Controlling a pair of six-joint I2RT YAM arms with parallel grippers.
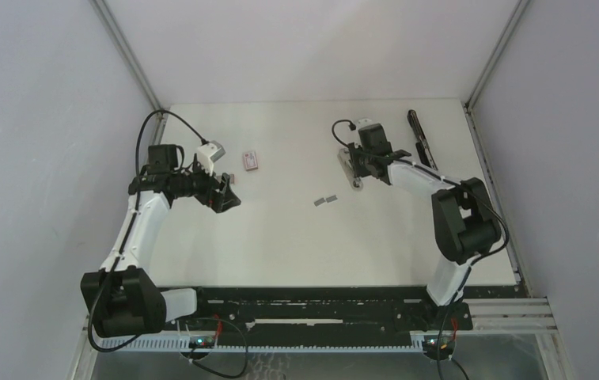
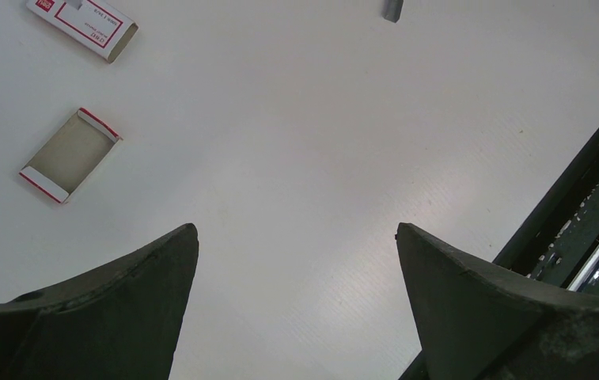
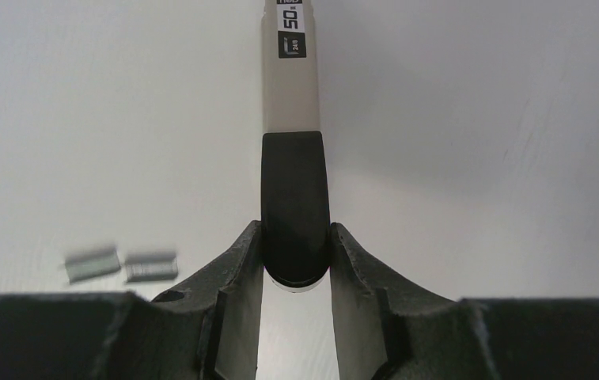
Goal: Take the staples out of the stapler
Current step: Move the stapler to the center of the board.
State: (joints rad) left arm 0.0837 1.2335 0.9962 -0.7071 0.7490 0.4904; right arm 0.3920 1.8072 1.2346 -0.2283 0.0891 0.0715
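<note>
The stapler (image 3: 290, 87) is long and slim, with a pale grey body and a black rounded end. It is held above the white table, pointing away from my right gripper (image 3: 296, 231), which is shut on that black end. From above, the stapler (image 1: 349, 165) shows mostly under that gripper (image 1: 359, 168) at the back right. Two short grey strips of staples (image 3: 122, 265) lie loose on the table left of the gripper, also visible from above as staples (image 1: 325, 201) mid-table. My left gripper (image 2: 296, 229) hangs open over bare table, holding nothing; from above, this left gripper (image 1: 225, 196) is far left of the stapler.
A pink-and-white box sleeve (image 2: 82, 20) and its open tray (image 2: 69, 154) lie ahead-left of the left gripper; the top view shows the box (image 1: 252, 161). A long black bar (image 1: 421, 136) lies at the back right. The table's black front rail (image 2: 573, 190) is at the right.
</note>
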